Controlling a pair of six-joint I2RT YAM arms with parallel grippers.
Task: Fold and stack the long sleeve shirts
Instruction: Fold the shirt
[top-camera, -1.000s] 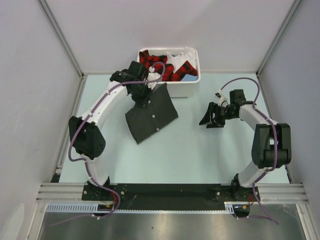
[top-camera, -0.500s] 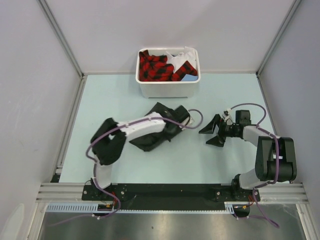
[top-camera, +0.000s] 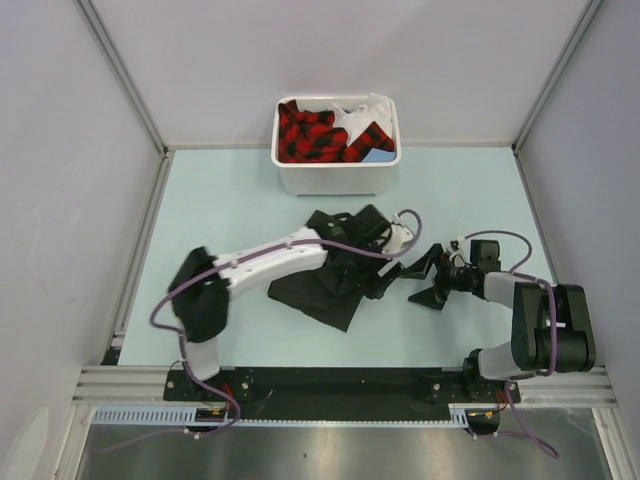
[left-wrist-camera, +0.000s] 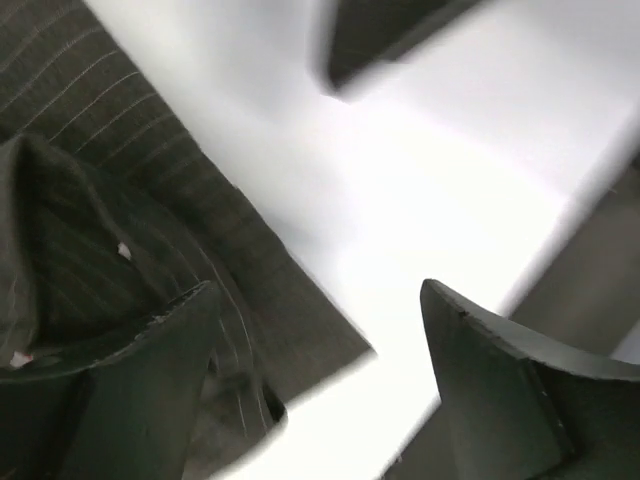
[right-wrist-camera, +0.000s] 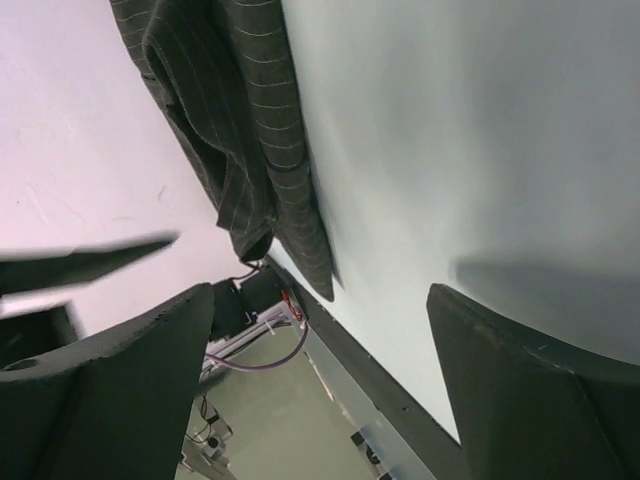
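The shirt (top-camera: 325, 295) beside the left gripper (left-wrist-camera: 315, 300) is soft, matt dark cloth with fine pale woven stripes. Its fingers (left-wrist-camera: 500, 400) look like matt black plastic. The table (top-camera: 230, 200) below is smooth and faintly sheened. Beyond, the bin (top-camera: 337, 182) is smooth white plastic.

The long sleeve shirt (top-camera: 322, 288) lies bunched on the tabletop (top-camera: 230, 210), just left of the left arm's fingers (left-wrist-camera: 140, 390), one of which sits over its edge. The right arm's fingers (top-camera: 429, 296) sit just right of those, apart from the shirt. Beyond both pairs, at the far edge, stands a bin (top-camera: 337, 180) with clothes (top-camera: 315, 135) in it.
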